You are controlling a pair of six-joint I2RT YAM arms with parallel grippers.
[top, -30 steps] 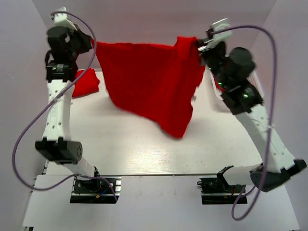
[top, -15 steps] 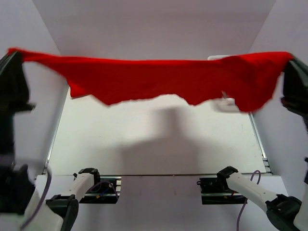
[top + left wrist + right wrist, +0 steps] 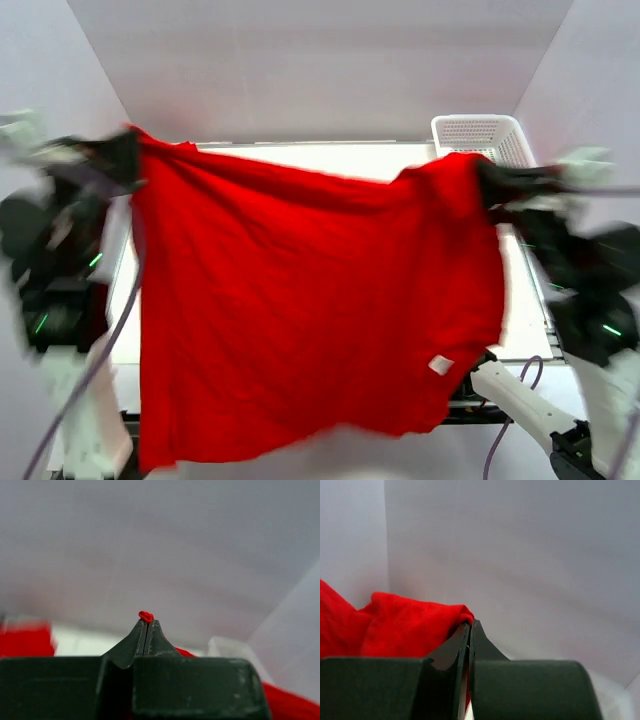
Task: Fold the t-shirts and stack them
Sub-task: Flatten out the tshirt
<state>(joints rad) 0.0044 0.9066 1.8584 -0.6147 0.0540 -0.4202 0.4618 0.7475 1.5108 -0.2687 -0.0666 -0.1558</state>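
A bright red t-shirt hangs spread wide in the air between both arms and fills most of the top view. My left gripper is shut on its upper left corner; a small red nub pokes out above the tips of the left gripper. My right gripper is shut on the upper right corner, where red cloth bunches beside the tips of the right gripper. A white label shows low on the shirt. Both arms are blurred.
A white lattice basket stands at the table's back right corner. The white table shows only as a strip behind the shirt. More red cloth lies blurred at the left of the left wrist view. Walls close in on three sides.
The shirt went from hanging bunched over the table, to a taut band stretched high, to a wide sheet swung toward the camera. Both arms swept forward with it, the left one also upward.
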